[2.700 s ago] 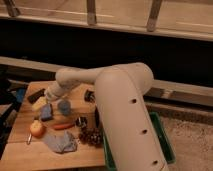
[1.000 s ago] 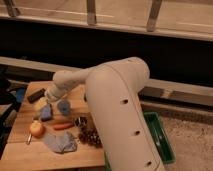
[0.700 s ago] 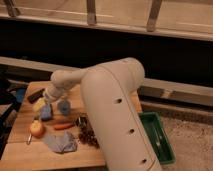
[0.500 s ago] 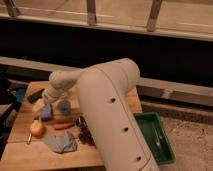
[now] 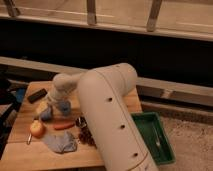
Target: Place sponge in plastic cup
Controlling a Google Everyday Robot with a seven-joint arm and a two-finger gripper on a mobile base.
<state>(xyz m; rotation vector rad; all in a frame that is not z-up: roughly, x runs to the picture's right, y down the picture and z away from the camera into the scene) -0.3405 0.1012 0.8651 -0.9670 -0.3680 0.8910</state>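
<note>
A: What is happening on the left of the wooden table (image 5: 20, 150)?

B: The gripper (image 5: 50, 104) is hanging low over the boards, just right of the black block (image 5: 37, 95). A pale yellowish patch I am taking for the sponge (image 5: 42, 107) is sitting right at it, touching or nearly so

A: Is it gripping the sponge?

B: I cannot tell; the wrist is hiding that, so I am not guessing whether it is holding anything

A: And the blue plastic cup (image 5: 64, 106)?

B: It is standing upright just right of the gripper, with the sponge beside it, not inside

A: What has been changing?

B: Over the last seconds the gripper has been coming down, while the big white arm (image 5: 107, 110) has been swinging leftward, uncovering the green bin (image 5: 145, 122) on the far right

A: Meaning?

B: I am judging the robot is working low at the sponge; the placing is not yet done
</note>
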